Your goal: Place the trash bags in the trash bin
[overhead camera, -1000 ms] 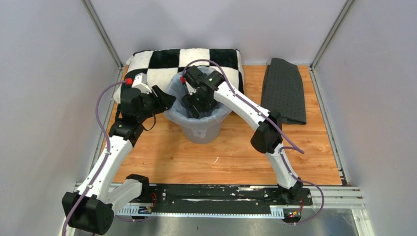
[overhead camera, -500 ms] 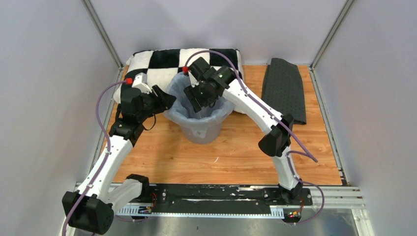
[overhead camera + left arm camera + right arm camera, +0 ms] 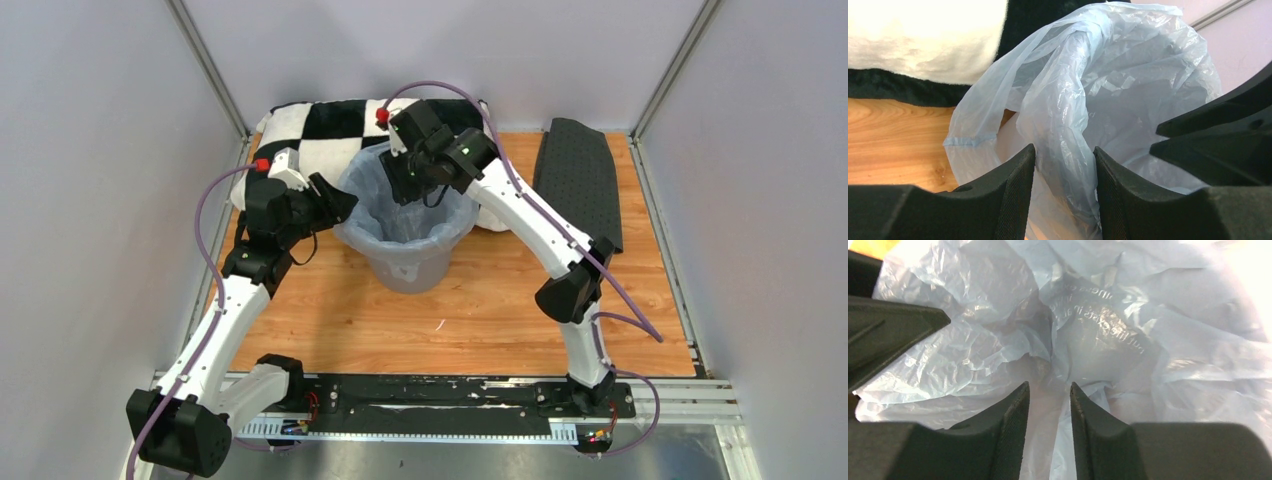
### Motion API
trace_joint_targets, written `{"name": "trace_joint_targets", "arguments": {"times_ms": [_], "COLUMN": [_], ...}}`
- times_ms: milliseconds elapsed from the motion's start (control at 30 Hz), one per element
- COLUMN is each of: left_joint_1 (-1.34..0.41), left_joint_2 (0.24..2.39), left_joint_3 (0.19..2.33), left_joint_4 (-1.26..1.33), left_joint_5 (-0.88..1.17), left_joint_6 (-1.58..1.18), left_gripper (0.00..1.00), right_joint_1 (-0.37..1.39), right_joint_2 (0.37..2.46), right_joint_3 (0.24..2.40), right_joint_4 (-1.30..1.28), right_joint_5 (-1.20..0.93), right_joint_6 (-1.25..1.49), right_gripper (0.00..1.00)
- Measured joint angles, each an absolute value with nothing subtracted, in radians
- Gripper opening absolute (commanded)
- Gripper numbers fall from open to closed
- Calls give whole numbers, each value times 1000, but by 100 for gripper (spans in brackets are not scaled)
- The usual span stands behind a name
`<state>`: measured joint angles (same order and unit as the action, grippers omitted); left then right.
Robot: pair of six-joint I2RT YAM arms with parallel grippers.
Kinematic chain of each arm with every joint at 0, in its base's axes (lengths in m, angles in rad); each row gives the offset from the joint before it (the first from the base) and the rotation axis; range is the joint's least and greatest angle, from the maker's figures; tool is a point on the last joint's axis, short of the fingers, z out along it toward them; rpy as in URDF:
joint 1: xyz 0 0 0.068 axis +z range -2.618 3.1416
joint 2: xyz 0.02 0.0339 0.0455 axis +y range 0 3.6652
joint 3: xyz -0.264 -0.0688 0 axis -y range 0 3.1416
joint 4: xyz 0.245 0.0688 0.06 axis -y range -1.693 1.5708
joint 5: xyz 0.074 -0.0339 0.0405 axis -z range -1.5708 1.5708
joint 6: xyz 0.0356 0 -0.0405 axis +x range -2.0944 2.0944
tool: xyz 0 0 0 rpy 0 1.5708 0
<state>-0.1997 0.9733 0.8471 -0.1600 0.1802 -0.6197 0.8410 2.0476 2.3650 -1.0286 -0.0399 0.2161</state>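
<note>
Trash bag (image 3: 400, 215) lining trash bin (image 3: 410, 268), left jaws part open around its edge, right jaws over far rim, grip unclear.

trash bin (image 3: 405, 268) mouth: right hand (image 3: 410, 190), trash bag (image 3: 398, 215) inside | left rim: left hand (image 3: 338, 205) | behind: pillow (image 3: 300, 125) | front: open table (image 3: 450, 320)

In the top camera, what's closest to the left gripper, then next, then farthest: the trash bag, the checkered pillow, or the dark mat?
From the left gripper:
1. trash bag, between its fingers at the left rim of the bin.
2. checkered pillow, just behind it.
3. dark mat, far off at the right.
</note>
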Motion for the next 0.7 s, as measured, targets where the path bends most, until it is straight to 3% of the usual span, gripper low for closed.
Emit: {"name": "trace_joint_targets", "arguments": {"times_ms": [167, 700], "left_joint_1": [-200, -205], "left_joint_2": [973, 973], "left_joint_3": [847, 847], "left_joint_4": [-160, -157], "left_joint_5": [179, 176], "left_joint_6": [-620, -620], "left_gripper": [49, 49], "right_joint_1": [815, 696], "right_joint_2": [2019, 1933], "right_joint_3": [2365, 2144], "right_joint_4": [-1005, -918], "right_joint_5": [13, 38], "right_joint_6": [213, 198], "right_gripper": [30, 30]}}
